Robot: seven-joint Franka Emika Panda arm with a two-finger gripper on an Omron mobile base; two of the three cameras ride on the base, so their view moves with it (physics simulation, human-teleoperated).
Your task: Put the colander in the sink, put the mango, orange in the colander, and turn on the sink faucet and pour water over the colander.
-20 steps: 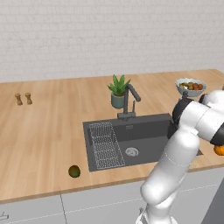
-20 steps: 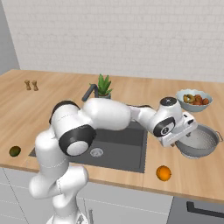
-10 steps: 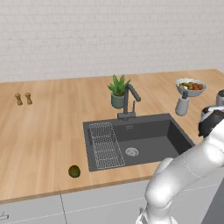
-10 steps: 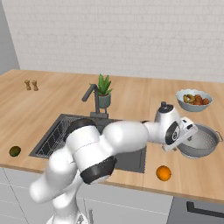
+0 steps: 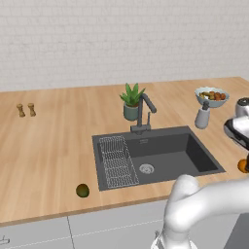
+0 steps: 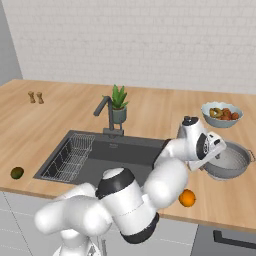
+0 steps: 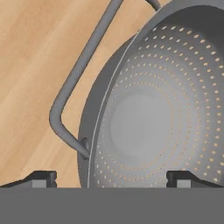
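Note:
The silver perforated colander (image 6: 231, 161) stands on the counter right of the sink (image 6: 125, 152), below the white fruit bowl. My gripper (image 6: 212, 156) is at its left rim, open. In the hand view the colander (image 7: 162, 118) is close up with its loop handle (image 7: 78, 78) to the left, and the fingertips (image 7: 41, 178) straddle the rim near that handle without closing on it. The orange (image 6: 187, 198) lies near the counter's front edge, in front of the colander. The dark green mango (image 5: 82, 190) lies left of the sink (image 5: 160, 155). The faucet (image 5: 144, 109) stands behind the basin.
A wire rack (image 5: 116, 160) fills the sink's left part. A potted plant (image 5: 131, 100) stands beside the faucet. A white fruit bowl (image 5: 212, 96) and a small bottle (image 5: 203, 115) are at the back right. Two shakers (image 5: 26, 109) stand far left.
The arm's elbow has swung down and forward, uncovering the sink. The hand has stayed near the colander's left rim, and the jaws have stayed open.

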